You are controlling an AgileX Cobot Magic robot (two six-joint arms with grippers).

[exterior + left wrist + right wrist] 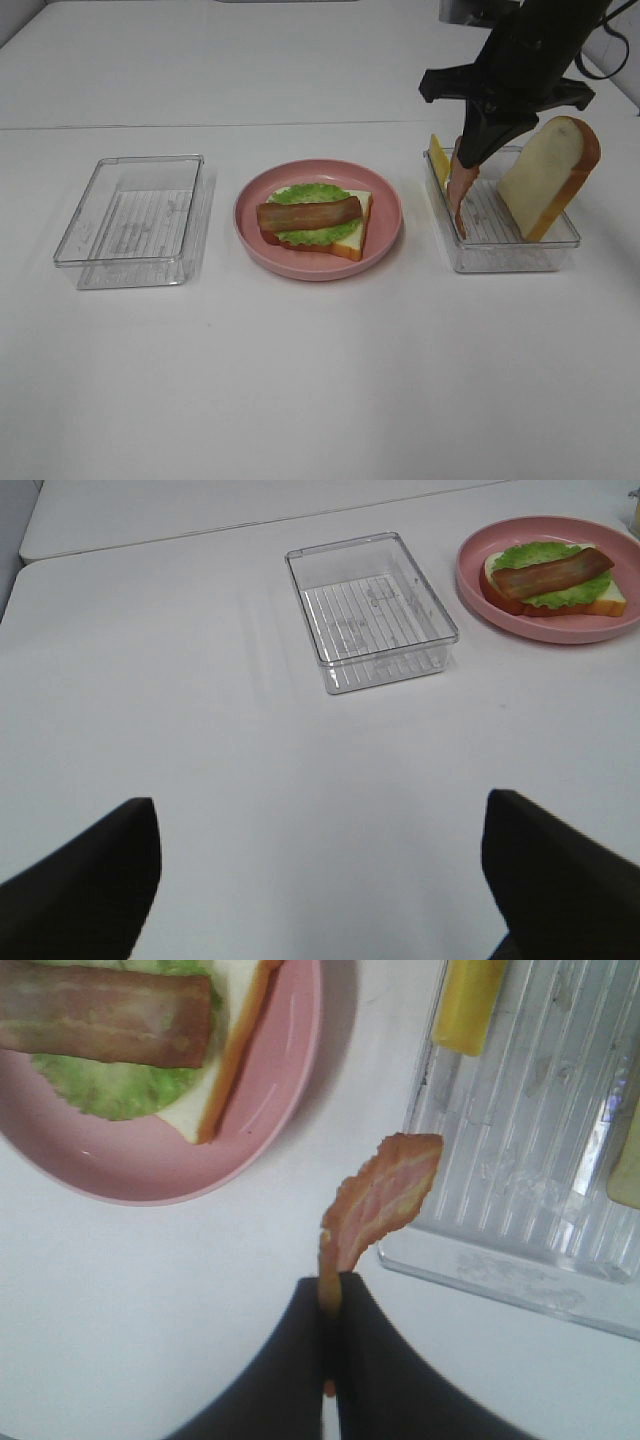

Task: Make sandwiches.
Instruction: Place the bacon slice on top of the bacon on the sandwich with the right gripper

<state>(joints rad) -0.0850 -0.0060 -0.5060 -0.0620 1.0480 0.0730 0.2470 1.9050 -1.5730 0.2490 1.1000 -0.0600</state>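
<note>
upper right: the right hand [464, 158] clamps a bacon strip [458, 200] by its tip. we judge so thin a hold may slip.

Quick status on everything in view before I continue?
Left tool: open, holding nothing.
Right tool: shut on bacon strip.
Bacon strip: pinched at one end, hanging down.
Sandwich: unfinished, no top slice, on plate.
Left tray: empty.
Right tray: holds bread slice and cheese, both upright.

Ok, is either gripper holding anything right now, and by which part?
The right gripper pinches a bacon strip by one end; the rest hangs free. The left gripper is open and empty.
</note>
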